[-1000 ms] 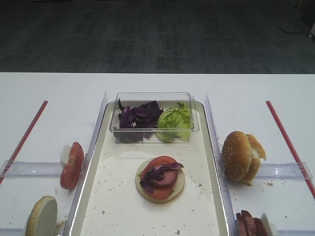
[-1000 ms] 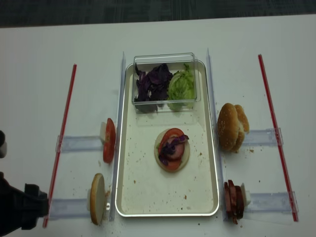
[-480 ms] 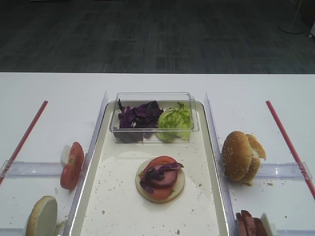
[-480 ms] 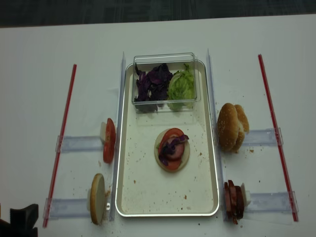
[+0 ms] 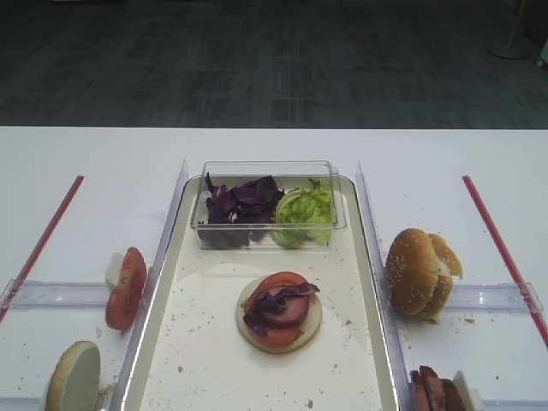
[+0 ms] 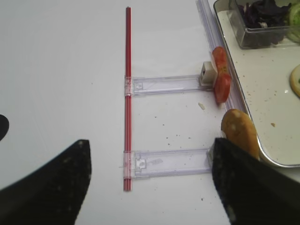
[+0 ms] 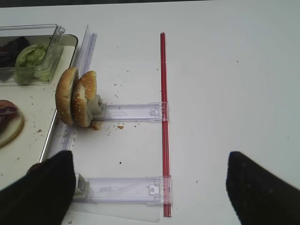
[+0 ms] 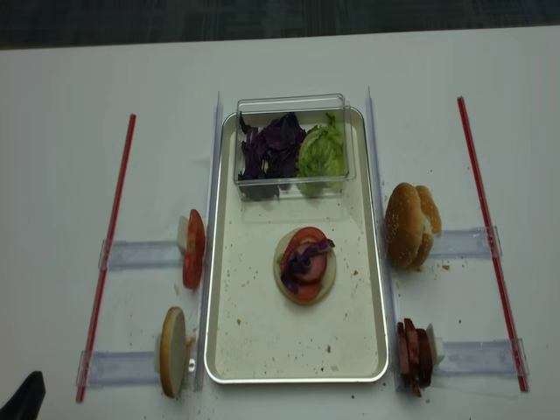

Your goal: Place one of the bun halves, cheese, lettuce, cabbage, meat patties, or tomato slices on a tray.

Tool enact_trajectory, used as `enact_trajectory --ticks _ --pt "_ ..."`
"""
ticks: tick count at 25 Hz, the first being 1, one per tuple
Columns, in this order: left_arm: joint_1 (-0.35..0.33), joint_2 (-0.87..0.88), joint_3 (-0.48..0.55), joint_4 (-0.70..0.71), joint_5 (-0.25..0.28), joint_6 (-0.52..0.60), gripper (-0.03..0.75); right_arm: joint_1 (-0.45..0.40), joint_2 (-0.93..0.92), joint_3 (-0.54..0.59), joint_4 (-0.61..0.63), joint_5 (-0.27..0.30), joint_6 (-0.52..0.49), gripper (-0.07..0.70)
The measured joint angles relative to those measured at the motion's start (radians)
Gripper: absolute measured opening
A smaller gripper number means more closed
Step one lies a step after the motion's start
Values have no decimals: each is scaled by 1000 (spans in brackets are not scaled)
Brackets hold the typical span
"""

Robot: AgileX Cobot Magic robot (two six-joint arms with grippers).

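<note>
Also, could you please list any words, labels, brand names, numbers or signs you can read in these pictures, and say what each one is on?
None: no view shows readable text.
The tray, the clear plastic box, the red strips and the clear holders bear no lettering that can be made out.

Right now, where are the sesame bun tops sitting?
In the exterior high view the sesame bun halves stand on edge just outside the tray on its right side, against a clear plastic holder, with the meat patties nearer the camera.

Probably a lab: white table (image 5: 103, 163), grey carpet (image 5: 274, 60).
</note>
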Motion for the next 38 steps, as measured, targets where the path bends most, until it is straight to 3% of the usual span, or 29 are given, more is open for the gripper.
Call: enact_trajectory --ticks 38 --pt "0 -4 0 0 3 9 472 0 0 0 0 1 0 664"
